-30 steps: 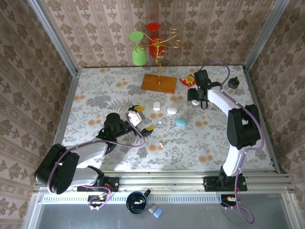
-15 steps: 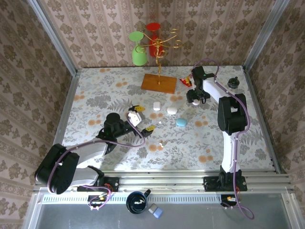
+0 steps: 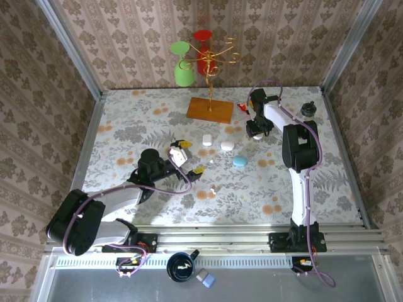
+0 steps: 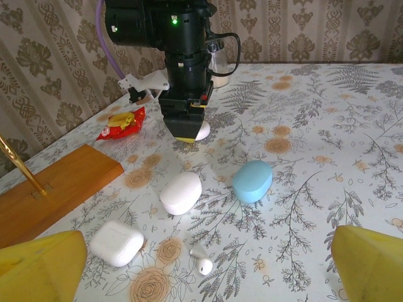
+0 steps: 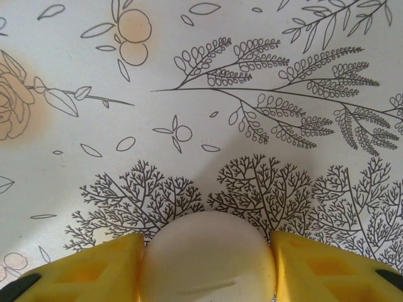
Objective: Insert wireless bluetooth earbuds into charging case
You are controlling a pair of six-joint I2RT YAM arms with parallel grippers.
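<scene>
My right gripper [image 5: 208,267] is shut on a rounded white charging case [image 5: 208,255] that rests on the table; its yellow fingers [image 5: 94,267] touch both of the case's sides. The top view has this gripper [image 3: 256,129] at the back right, and the left wrist view shows it [image 4: 189,133] over the same case [image 4: 203,131]. One white earbud [image 4: 202,261] lies on the cloth ahead of my open left gripper [image 4: 204,286]. A second earbud [image 3: 213,189] lies nearer the front. My left gripper [image 3: 189,156] holds nothing.
A white oval case [image 4: 181,192], a pale-blue case [image 4: 252,180] and a squarer white case [image 4: 116,242] lie mid-table. A wooden-based stand [image 3: 210,110] with green and red glasses stands at the back. Beside it lies a red packet [image 4: 123,123]; a clear jar with a black top [image 3: 308,109] sits far right.
My right gripper has moved left and down over the white case, and its fingers have closed in on it. The left arm has not moved.
</scene>
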